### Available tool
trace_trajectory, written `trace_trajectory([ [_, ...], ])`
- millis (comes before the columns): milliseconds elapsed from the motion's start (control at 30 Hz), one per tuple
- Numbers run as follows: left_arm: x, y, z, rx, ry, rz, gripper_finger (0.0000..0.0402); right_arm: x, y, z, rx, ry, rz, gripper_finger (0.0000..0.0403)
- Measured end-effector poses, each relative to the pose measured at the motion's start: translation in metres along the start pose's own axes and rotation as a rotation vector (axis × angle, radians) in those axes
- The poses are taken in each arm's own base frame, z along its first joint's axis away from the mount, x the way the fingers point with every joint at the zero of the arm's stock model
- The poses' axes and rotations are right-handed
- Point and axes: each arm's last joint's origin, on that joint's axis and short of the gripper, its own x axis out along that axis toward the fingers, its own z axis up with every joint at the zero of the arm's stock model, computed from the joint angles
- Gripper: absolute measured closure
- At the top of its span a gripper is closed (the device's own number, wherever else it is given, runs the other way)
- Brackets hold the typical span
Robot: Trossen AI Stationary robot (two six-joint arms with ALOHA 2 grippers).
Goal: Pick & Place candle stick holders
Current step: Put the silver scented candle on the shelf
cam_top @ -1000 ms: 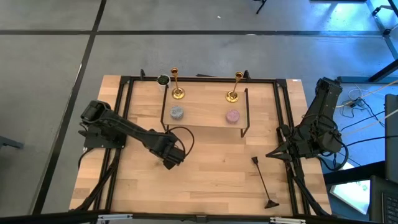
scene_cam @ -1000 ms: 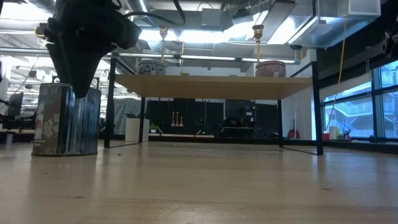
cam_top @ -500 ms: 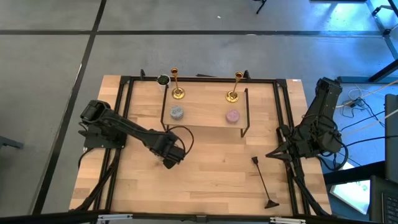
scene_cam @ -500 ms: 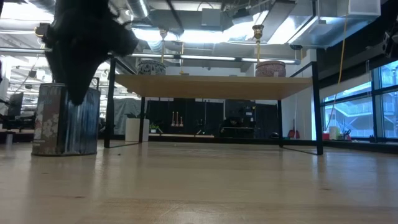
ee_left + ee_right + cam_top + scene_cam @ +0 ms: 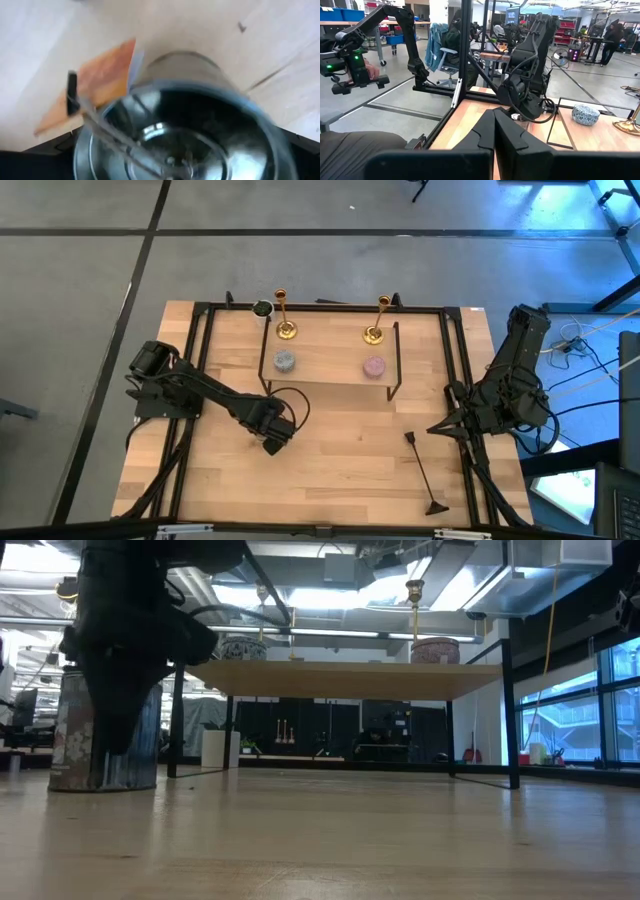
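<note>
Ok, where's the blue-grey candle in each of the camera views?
High view: the blue-grey candle is on the left part of the shelf, just under a gold candlestick in the picture.
Low view: the candle is on top of the shelf, at its left end.
Right wrist view: the candle is at far right.
Left wrist view: not in it.
Shared landmark: the left arm, seen in those three views.

No legible text, labels or numbers anywhere; tin (image 5: 105, 735) wrapper print too blurred to read.

Wooden table (image 5: 340, 450) carries a shelf (image 5: 330, 370) and tin (image 5: 100, 735).
</note>
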Motion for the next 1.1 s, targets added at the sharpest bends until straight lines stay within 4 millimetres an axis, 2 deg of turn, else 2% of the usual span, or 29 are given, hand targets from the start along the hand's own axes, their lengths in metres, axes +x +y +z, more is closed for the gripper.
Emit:
trace_trajectory([
  [600,0.000,-0.004,0.003,-0.013,-0.069,-0.023,0.0002,0.000,0.000,0.000,0.000,0.000,0.000,0.0402],
  [900,0.000,-0.006,-0.001,0.025,-0.026,-0.043,0.0002,0.000,0.000,0.000,0.000,0.000,0.000,0.0402],
  [1100,0.015,-0.004,-0.005,0.045,0.029,-0.102,0.0002,0.000,0.000,0.000,0.000,0.000,0.000,0.0402],
])
